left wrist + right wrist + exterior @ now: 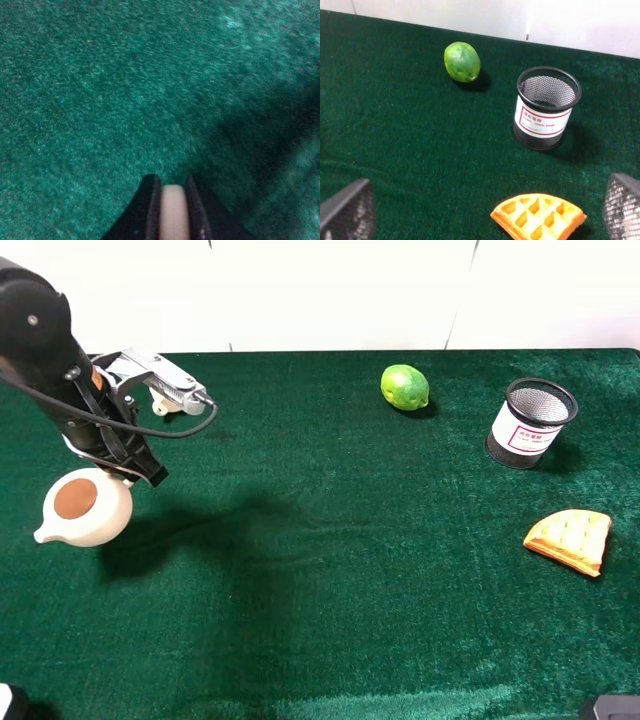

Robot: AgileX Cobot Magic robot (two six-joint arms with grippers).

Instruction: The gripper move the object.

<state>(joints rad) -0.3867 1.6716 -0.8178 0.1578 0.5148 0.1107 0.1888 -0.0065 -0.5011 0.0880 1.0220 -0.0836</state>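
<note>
the left gripper (130, 476) is reaching down in the left part of the high view, its dark arm coming in from the upper left corner with black cables looping beside it. its two black fingers (149, 200) are pinching tight on the teapot (85, 510), with only a narrow cream strip (174, 216) showing between them in the left wrist view; that view is blurred, so the strip is probably the teapot's handle or rim, and which one is hard to say. the teapot is hanging in the air at the left edge of the high view, just below and left of the gripper, with its brown inside facing up and its short spout pointing toward the lower left. its shadow is falling on the green cloth (330, 620) to its right. the right gripper (487, 192) is showing only in its own wrist view, its fingers (350, 210) spread wide apart at the two lower corners and holding nothing. a lime (404, 387) is lying in the upper middle of the high view, well apart from the teapot. a black mesh pen cup (532, 422) with a white label is standing upright in the upper right, and a wedge of waffle (570, 539) is lying flat below it near the right edge. a white wall (340, 290) is running along the top of the frame.
</note>
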